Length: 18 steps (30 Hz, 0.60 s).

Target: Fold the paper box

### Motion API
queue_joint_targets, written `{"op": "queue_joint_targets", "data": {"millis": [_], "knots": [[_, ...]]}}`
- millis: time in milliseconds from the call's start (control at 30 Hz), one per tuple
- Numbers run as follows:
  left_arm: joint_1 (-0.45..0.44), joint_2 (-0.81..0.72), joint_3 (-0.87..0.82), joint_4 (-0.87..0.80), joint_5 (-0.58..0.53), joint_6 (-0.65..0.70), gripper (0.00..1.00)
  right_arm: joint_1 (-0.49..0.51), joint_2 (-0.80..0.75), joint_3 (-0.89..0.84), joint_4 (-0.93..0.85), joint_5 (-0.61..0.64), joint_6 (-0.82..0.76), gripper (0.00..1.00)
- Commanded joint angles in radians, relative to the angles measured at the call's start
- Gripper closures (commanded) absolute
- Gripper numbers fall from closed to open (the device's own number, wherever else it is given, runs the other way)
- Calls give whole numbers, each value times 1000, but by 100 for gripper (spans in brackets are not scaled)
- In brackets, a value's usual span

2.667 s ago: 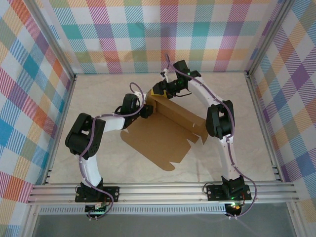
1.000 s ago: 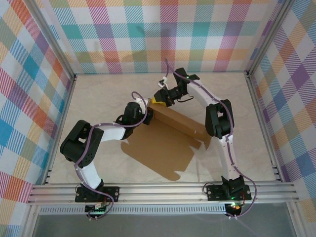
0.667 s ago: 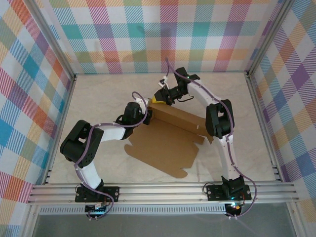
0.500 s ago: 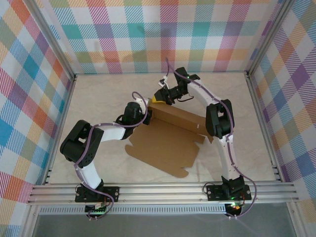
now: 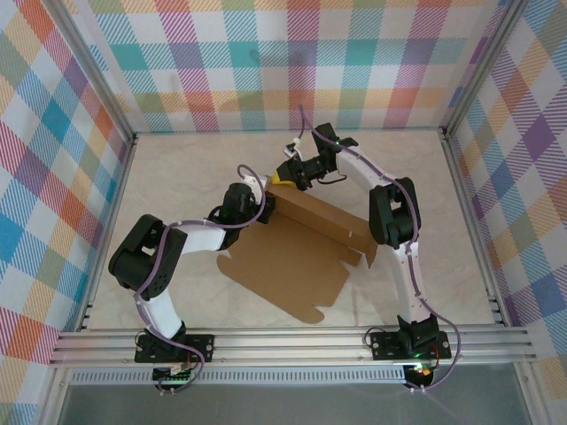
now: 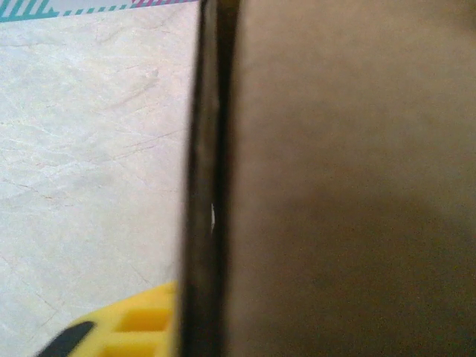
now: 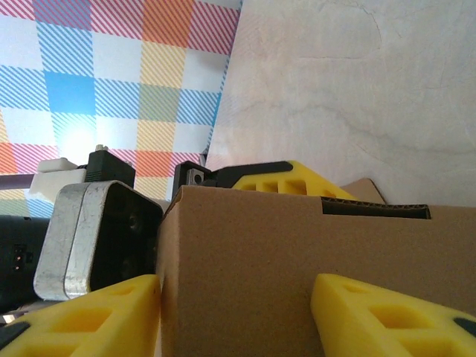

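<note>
The paper box (image 5: 288,270) is a brown cardboard sheet lying flat mid-table, with one long wall (image 5: 319,221) folded up along its far side. My left gripper (image 5: 262,205) is at the wall's left end. In the left wrist view one yellow finger (image 6: 126,331) lies against the edge of the cardboard (image 6: 349,186), and the other finger is hidden behind the panel. My right gripper (image 5: 285,180) stands just beyond that corner. Its yellow fingers (image 7: 89,312) are wide apart, either side of the wall's face (image 7: 245,245). The left gripper's finger (image 7: 290,175) shows behind the wall's top edge.
The right arm's elbow (image 5: 390,217) hangs over the wall's right end. Plaid walls close in the table on three sides, and an aluminium rail (image 5: 292,341) runs along the near edge. Bare tabletop (image 5: 177,168) lies far left of the sheet.
The raised wall tipped more upright and then leaned back. The flat part of the sheet slid slightly toward the near right and returned. Both arms stayed almost still.
</note>
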Motion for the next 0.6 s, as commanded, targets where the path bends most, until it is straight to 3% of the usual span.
{"op": "queue_joint_targets", "data": {"millis": [0,67,100,333,567], "knots": [[-20,50,15,-20,53,-1,85,40,-9,-34,-18,-8,9,44],[-19,51,13,-22,50,-1,98,40,-9,-35,-16,-7,13,44],[-19,51,13,-25,46,-1,100,40,-11,-34,-15,-7,14,44],[-16,46,2,-18,33,-9,100,38,-34,-47,16,-3,28,43],[14,37,-9,13,70,-51,100,1,-120,-129,160,80,128,34]]}}
